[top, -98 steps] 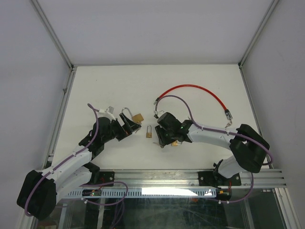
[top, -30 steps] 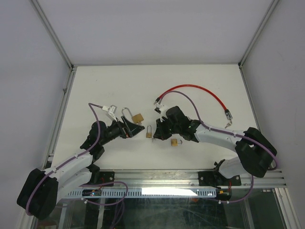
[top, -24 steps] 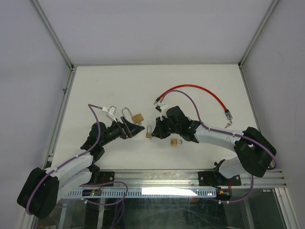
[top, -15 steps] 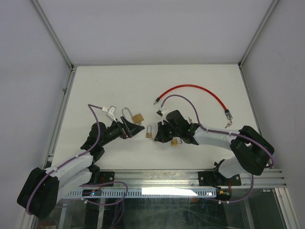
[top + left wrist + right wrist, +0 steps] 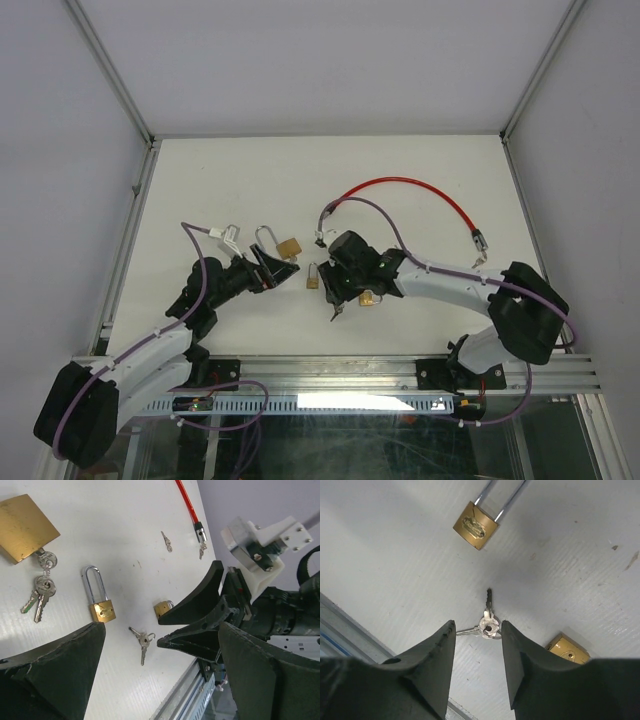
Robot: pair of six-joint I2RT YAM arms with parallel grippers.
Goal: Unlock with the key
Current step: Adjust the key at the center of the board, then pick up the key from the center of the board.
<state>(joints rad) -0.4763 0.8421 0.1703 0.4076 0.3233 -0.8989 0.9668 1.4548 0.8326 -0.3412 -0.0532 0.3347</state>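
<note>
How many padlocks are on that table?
3. A big brass padlock, keys in it, on the left; a long-shackle padlock in the middle; a small padlock on the right. Another could be hidden from view.

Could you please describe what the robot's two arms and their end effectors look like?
Both arms, the left arm and the right arm, have white links joined by chunky black joint housings. A purple cable runs along each one. The left end effector and the right end effector each carry two black, wedge-shaped fingers with a matte, slightly rough surface.
</note>
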